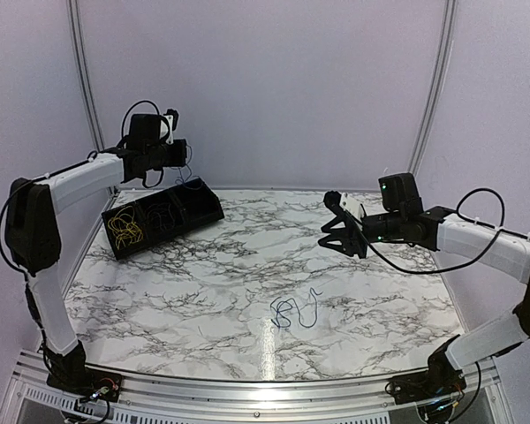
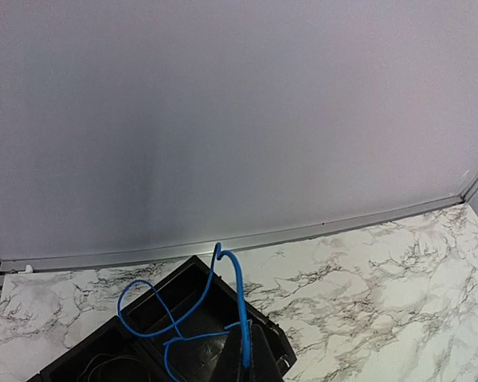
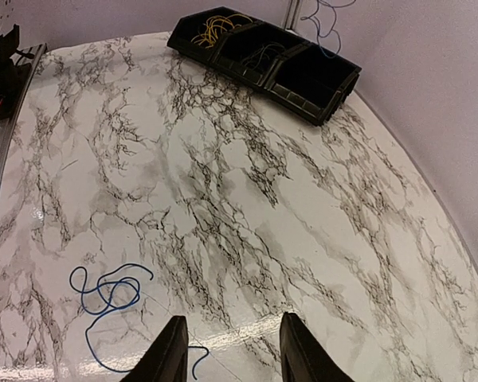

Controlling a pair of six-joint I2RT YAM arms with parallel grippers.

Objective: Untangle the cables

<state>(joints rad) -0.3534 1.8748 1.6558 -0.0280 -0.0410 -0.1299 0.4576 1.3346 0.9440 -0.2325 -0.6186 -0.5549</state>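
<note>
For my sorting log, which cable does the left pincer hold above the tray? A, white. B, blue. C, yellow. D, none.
B: the left wrist view shows a blue cable hanging in loops from the left pincer over the black tray.

No readable text, labels or numbers anywhere.

Soft, even light fills all three views and leaves only faint shadows. The glossy marble worktop [image 1: 247,265] carries a pale streak of glare at lower centre in the top and right wrist views. In the left wrist view the blue cable [image 2: 241,310] looks fairly sharp, while the wall behind it is mottled and grainy.
</note>
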